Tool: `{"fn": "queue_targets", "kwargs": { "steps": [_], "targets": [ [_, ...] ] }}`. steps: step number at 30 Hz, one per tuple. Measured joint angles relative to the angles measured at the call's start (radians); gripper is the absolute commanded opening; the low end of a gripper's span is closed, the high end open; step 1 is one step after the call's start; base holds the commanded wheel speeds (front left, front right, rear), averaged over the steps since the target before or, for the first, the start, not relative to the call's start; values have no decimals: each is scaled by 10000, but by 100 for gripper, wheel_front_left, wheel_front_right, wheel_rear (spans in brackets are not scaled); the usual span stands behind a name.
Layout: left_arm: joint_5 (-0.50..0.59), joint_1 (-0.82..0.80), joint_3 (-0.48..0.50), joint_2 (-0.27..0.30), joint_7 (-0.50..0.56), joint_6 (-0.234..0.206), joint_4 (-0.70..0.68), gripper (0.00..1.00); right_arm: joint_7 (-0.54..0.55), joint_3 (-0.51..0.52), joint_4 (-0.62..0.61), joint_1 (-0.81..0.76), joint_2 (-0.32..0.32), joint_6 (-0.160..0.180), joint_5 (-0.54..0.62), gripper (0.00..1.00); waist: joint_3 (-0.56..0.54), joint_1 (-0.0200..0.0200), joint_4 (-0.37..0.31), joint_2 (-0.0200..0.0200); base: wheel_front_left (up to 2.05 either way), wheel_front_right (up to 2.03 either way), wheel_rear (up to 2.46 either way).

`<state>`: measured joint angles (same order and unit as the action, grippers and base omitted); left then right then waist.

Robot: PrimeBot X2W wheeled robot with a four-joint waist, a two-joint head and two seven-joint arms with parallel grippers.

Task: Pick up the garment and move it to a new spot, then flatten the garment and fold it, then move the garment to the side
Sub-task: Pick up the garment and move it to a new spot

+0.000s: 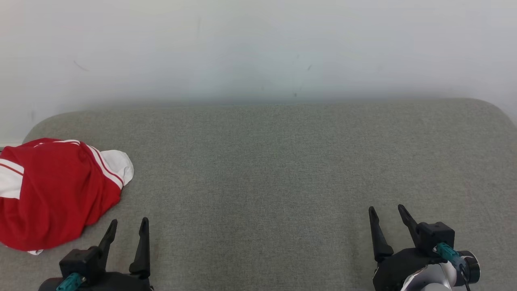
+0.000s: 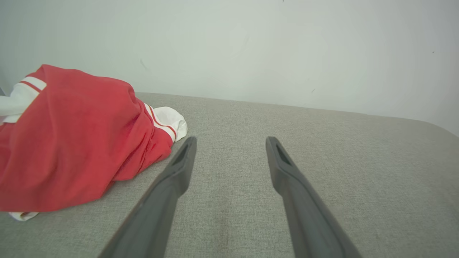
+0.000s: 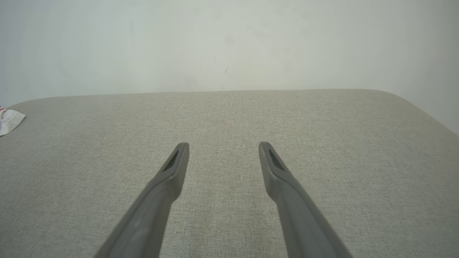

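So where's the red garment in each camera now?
Head view: lower left, red garment crumpled beside the left gripper.
Left wrist view: garment at left, mid-height.
Right wrist view: garment's white tip at the far-left edge.
Shared landmark: rounded far-right corner of the grey surface.

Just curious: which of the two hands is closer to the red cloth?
The left hand, open beside the crumpled red-and-white garment; the right hand sits far across the grey fabric surface.

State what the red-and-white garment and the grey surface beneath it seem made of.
Crumpled red-and-white garment: soft matte knit, probably jersey; it slumps in loose folds without sheen. Grey padded surface: matte woven upholstery cloth, seemingly; a fine flecked weave shows, and its corners are rounded.
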<state>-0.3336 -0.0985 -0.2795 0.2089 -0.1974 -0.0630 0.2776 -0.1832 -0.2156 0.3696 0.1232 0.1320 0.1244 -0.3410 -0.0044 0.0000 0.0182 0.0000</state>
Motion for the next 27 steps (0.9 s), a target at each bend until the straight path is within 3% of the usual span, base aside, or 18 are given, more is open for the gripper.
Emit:
{"fn": "queue_targets", "kwargs": {
  "steps": [10, 27],
  "targets": [
    [6, -243, -94, -107, 127, -94, 10, 100, 136, -17, -192, -131, -10, 0, 33, 100, 29, 0, 714, 0, 0, 0, 0],
    [-31, 121, 305, -115, 303, -336, -107, 100, 403, -128, -320, 25, -77, -12, 59, 100, 129, 0, 3024, 0, 0, 0, 0]
  ]
}}
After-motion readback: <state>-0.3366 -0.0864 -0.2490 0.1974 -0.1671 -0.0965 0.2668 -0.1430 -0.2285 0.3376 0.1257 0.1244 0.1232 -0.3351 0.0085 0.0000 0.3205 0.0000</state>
